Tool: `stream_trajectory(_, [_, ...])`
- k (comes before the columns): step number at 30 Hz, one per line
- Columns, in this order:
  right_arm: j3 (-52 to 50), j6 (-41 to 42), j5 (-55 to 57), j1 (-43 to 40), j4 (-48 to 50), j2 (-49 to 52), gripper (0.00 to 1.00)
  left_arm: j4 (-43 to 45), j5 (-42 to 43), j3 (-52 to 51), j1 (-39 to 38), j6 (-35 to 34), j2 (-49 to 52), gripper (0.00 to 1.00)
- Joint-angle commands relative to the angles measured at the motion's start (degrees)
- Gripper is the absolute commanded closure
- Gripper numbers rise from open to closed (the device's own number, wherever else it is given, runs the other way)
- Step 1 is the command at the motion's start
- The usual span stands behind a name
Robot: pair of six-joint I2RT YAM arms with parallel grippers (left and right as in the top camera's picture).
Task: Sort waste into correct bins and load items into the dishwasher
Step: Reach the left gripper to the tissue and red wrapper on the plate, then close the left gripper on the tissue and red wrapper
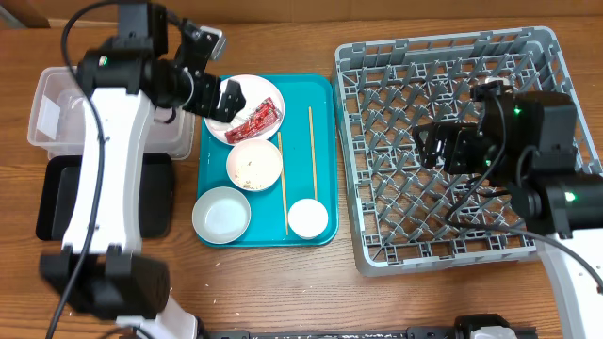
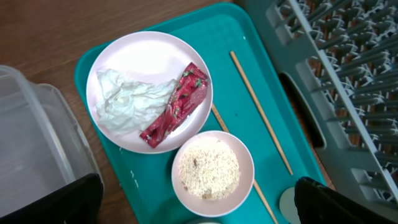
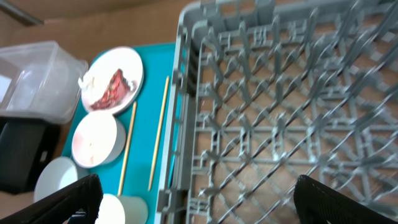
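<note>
The left tool hangs with its jaws fully spread and empty. The right tool is equally wide apart, gripping nothing. Both wrists turn inward, facing each other.

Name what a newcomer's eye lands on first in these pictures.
The teal plastic serving tray in the middle grabs attention, above all the crinkled red snack wrapper lying beside crumpled white tissue on the round white plate at its far end. To its right sits the large square grey plastic dish rack, holding no dishes.
</note>
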Motion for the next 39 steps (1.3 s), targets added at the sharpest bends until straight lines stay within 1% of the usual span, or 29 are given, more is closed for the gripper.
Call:
stream_trajectory(1, [1.6,0.9,-4.3,-0.3,-0.5,1.4,0.00,-0.2,0.9,2.8,0.6,3.5,4.9,0.00])
stream_trajectory(6, [1.6,0.9,-4.6,-0.3,-1.8,2.6,0.00,1.3,0.1,2.8,0.6,4.1,11.2,0.00])
stream_trajectory(10, [1.6,0.9,-4.6,-0.3,-2.0,3.0,0.00,3.0,-0.3,2.8,0.3,9.2,15.9,0.00])
stream_trajectory(17, [1.6,0.7,-4.5,-0.3,-2.4,3.1,0.00,7.7,-10.6,2.8,-0.9,9.6,22.2,0.00])
stream_trajectory(22, [1.6,0.7,-4.2,-0.3,-2.6,3.1,0.00,11.7,-11.1,2.8,-1.7,9.6,24.2,0.00])
stream_trajectory(26, [1.6,0.7,-4.2,-0.3,-2.6,3.2,0.00,13.6,-13.7,2.8,-3.1,10.0,25.0,0.00])
stream_trajectory(32, [1.6,0.7,-4.2,-0.3,-2.7,4.4,0.00,15.1,-15.5,2.8,-6.0,14.0,26.7,0.00])
stream_trajectory(39, [1.6,0.7,-4.2,-0.3,-4.3,5.9,0.00,16.2,-21.3,2.7,-7.5,14.0,30.6,0.00])
